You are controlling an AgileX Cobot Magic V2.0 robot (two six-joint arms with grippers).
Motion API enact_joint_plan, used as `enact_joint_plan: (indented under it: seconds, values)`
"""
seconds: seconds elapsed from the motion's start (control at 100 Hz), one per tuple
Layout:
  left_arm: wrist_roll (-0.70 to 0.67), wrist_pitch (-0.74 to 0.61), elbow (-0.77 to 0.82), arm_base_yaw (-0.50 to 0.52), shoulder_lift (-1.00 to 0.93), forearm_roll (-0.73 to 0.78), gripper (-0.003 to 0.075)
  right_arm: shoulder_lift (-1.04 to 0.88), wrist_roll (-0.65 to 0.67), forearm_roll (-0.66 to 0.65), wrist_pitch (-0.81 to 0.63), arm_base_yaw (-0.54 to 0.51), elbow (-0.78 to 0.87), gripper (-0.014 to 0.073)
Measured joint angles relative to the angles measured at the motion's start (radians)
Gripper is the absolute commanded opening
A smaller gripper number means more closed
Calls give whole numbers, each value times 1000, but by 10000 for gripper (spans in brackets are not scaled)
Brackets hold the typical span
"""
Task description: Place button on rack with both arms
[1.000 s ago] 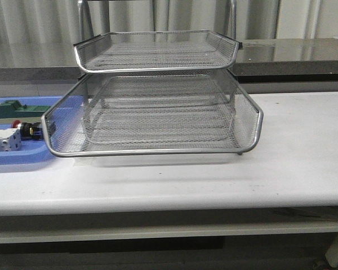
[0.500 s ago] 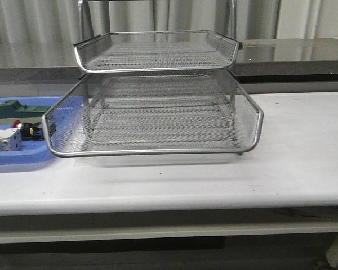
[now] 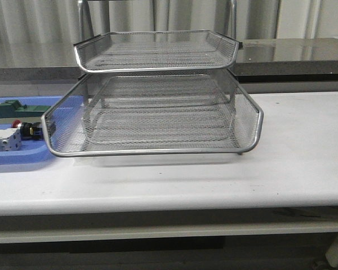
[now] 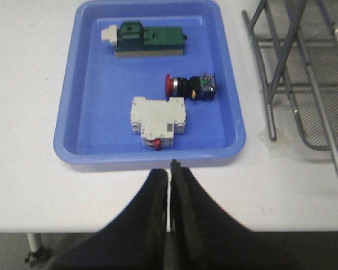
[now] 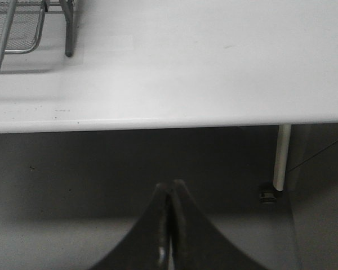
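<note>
- Small push button with red mushroom cap and black body [image 4: 190,86] lies on its side in the flat blue plastic tray [image 4: 73,101], at the far left of the white counter [image 3: 293,152]. In the front view it's only partly visible [image 3: 28,130], just left of the rack's lower tier.
- Long axis runs left-right: red cap points away from the rack, the yellow-blue end points toward it.
- Left gripper [image 4: 172,169] hovers over the near edge of the tray, fingers pressed together, holding nothing. Button lies ahead of the fingertips and a little toward the rack side. Left arm is clearly the nearer one.
- Right gripper [image 5: 170,191] sits off the near edge of the counter on the right, fingers also together, empty. Well apart from the button, with the rack between.
- Three-tier silver wire-mesh rack [image 3: 158,112] stands mid-counter; its left legs are just beside the tray's right wall. Visible tiers look empty.
- Neighbours in the tray: white terminal block [image 4: 159,120] just on the near side of the button, directly between it and the left fingers; green-and-cream block [image 4: 149,39] farther off.
- Judgement: nothing picked yet. Left fingers need to open and pass over the white block; the tight gap there is the main snag risk.
</note>
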Motion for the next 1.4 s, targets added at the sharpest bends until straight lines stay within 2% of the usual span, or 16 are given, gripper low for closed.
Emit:
enact_joint_plan:
  seconds: [0.14,0.35,0.42,0.47,0.54,0.64,0.69,0.76,1.13,1.26,1.4]
  values:
    - [19,62,-95,0,175,6,4,0,0,0,0,0,0,-68]
    - [44,77,-184,0,348,6,7,0,1,0,0,0,0,-68]
    - [46,77,-198,0,375,7,40,0,1,0,0,0,0,-68]
    - [55,79,-206,0,382,7,98,0,1,0,0,0,0,-68]
    - [85,85,-208,0,389,7,228,0,1,0,0,0,0,-68]
    - [112,102,-208,0,389,8,480,0,1,0,0,0,0,-68]
    - [117,104,-208,0,389,8,573,0,1,0,0,0,0,-68]
    - [124,108,-208,0,389,8,634,0,1,0,0,0,0,-68]
    - [129,95,-209,0,390,-13,600,0,1,0,0,0,0,-68]
    - [211,84,-249,0,406,-17,600,0,1,0,0,0,0,-68]
    - [328,119,-378,0,473,-30,601,0,1,0,0,0,0,-68]
